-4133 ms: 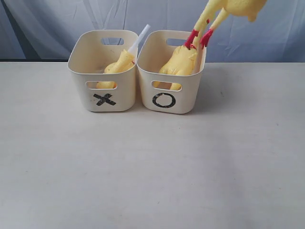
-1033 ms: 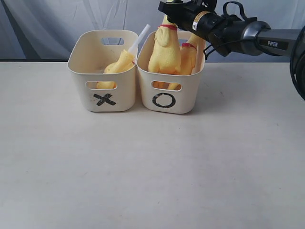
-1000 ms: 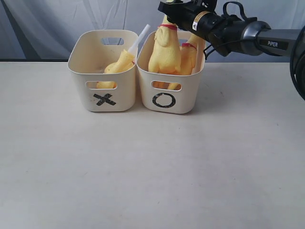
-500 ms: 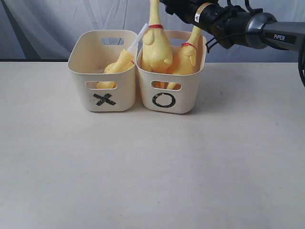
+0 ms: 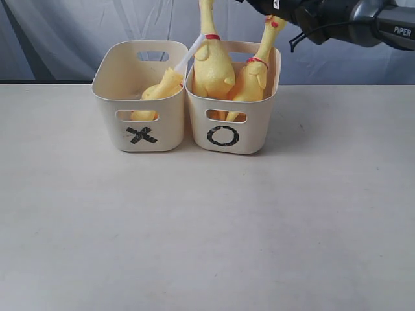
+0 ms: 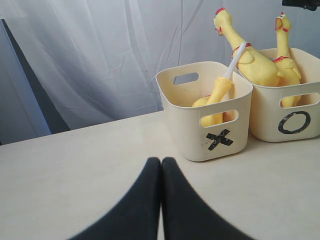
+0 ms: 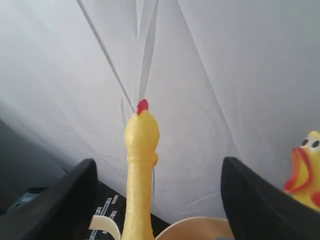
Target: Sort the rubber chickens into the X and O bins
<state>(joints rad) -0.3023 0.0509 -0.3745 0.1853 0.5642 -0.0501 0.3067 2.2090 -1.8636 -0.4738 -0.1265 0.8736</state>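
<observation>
Yellow rubber chickens (image 5: pixel 213 65) (image 5: pixel 254 72) standing neck-up in the O bin (image 5: pixel 254 129); third chicken (image 5: pixel 162 86) leaning in the X bin (image 5: pixel 107 123) alongside. Right fingers (image 7: pixel 260 200) spread wide above, gripping nothing. Left fingers (image 6: pixel 145 200) pressed together, empty, over the bench (image 5: pixel 207 227).

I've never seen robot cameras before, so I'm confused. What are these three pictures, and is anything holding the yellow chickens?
This robot has two arms ending in pinchers called grippers. One picture watches the pale table from outside; two come from wrist cameras. On the table stand two cream plastic tubs: the X tub and the O tub. One long yellow rubber chicken lies in the X tub; two more chickens stand in the O tub, necks up. The left gripper is shut on nothing. The right gripper is open, a chicken's head showing between its fingers, ungripped.
</observation>
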